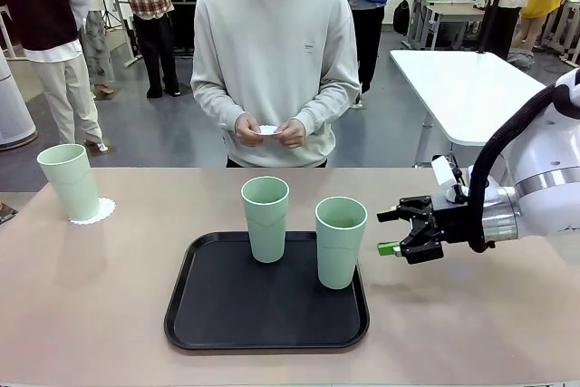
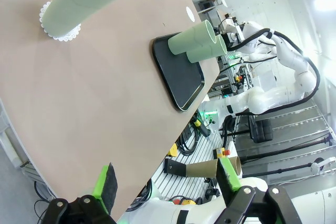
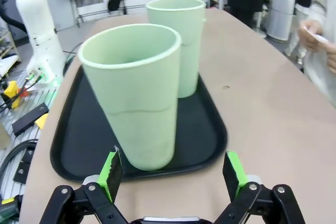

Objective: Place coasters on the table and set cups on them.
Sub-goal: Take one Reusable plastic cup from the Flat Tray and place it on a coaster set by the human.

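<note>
Cup (image 1: 341,242) on the tray (image 1: 236,307) stands beside the level right hand (image 1: 388,232), jaws apart.

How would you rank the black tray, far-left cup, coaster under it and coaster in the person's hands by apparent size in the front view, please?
1. black tray
2. far-left cup
3. coaster under it
4. coaster in the person's hands: farther off and partly hidden, so these two coasters may be alike.

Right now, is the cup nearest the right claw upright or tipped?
Upright: the cup stands on its base on the tray, rim up.
</note>
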`<state>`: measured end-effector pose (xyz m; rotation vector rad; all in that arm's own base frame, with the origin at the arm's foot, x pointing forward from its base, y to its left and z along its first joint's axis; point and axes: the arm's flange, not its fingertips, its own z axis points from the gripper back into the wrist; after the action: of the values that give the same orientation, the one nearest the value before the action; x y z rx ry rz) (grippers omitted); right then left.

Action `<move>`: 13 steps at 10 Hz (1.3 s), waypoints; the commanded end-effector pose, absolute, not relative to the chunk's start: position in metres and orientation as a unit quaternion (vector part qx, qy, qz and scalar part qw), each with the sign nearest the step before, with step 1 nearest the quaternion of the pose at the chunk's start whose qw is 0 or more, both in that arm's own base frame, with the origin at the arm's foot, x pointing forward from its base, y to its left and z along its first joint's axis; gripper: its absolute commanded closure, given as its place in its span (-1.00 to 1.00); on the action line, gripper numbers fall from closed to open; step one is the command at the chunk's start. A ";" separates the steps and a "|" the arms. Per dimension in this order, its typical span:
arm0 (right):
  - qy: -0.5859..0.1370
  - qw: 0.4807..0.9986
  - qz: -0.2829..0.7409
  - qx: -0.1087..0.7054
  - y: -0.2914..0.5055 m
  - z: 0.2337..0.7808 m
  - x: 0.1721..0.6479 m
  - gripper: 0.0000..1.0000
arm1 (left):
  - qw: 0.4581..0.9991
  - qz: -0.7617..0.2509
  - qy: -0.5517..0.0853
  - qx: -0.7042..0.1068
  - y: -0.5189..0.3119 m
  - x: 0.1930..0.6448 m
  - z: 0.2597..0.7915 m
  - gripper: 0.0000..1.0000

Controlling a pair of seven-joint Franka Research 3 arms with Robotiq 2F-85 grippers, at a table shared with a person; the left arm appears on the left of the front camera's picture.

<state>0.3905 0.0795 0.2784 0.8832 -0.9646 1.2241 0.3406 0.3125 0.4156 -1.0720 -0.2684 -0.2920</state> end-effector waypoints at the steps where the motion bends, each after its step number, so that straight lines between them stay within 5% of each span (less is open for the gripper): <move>1: -0.399 0.605 0.538 0.432 0.081 0.278 0.386 -1.00 | 0.841 -0.139 -0.130 -0.506 0.313 0.339 0.417 -1.00; 13: -0.367 0.579 0.542 0.485 0.124 0.252 0.393 -1.00 | 0.841 -0.139 -0.130 -0.506 0.313 0.339 0.417 -1.00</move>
<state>0.3869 0.1161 0.2542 1.1215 -0.8850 1.2671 0.3404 0.3127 0.4156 -1.0719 -0.2687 -0.2916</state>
